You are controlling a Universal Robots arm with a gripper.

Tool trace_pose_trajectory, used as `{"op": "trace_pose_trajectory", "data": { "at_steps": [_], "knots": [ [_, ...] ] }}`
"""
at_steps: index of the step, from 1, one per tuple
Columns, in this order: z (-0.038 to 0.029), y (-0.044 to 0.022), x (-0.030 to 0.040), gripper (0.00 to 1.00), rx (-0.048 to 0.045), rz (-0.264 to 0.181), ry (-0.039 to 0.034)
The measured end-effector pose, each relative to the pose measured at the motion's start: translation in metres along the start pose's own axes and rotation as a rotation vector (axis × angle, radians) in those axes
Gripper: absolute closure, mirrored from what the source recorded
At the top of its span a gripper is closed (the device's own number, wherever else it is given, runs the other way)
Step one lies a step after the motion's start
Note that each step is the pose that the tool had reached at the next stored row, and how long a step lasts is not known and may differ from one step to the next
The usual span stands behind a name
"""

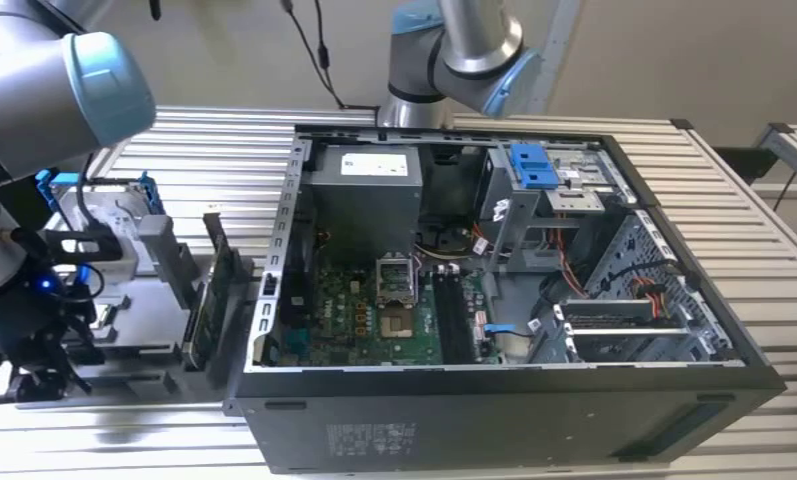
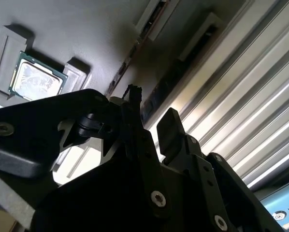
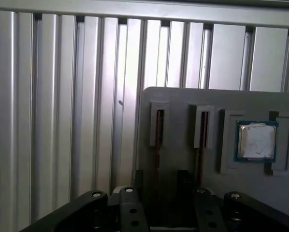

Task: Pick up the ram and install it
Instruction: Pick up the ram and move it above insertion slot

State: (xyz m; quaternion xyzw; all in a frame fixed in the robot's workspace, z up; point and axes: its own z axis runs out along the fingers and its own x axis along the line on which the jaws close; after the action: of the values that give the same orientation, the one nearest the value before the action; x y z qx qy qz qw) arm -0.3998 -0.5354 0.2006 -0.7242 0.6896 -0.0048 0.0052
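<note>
**Claw spread astride the ram in its holder**

In the first wrist view the claw (image 3: 160, 175) fills the foreground with its two dark fingers (image 3: 137, 176) standing apart. The ram (image 3: 159, 128) runs between them, a thin dark stick set on edge in a narrow slot of the grey holder (image 3: 178, 96). One finger is on each side of it, but whether either pad touches the stick cannot be told. The second wrist view shows the same gap between the fingers, with the stick's dark edge leading into it.

Just beside the ram a second stick (image 3: 202, 128) sits on edge in its own parallel slot. Past that, a square processor (image 3: 256, 141) with a silver lid lies flat in a recess of the same holder. The holder rests on a ribbed metal surface (image 3: 62, 96) that stretches beyond it.

In the exterior view the arm (image 1: 51, 80) reaches down over the holder at that view's left. Close by it a flat card (image 1: 215, 285) stands upright against the side of the open computer case (image 1: 505, 430). Deeper in the case lies the green motherboard (image 1: 358, 320), with long dark memory slots (image 1: 452, 310) near its middle
</note>
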Motion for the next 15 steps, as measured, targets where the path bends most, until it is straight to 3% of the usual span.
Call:
{"op": "trace_pose_trajectory", "data": {
  "at_steps": [7,15],
  "knots": [
    [0.0064,0.0002,0.0003,0.58,0.0007,-0.014,-0.0001],
    [0.0078,0.0015,0.0004,0.58,0.0016,-0.015,0.0001]
  ]
}}
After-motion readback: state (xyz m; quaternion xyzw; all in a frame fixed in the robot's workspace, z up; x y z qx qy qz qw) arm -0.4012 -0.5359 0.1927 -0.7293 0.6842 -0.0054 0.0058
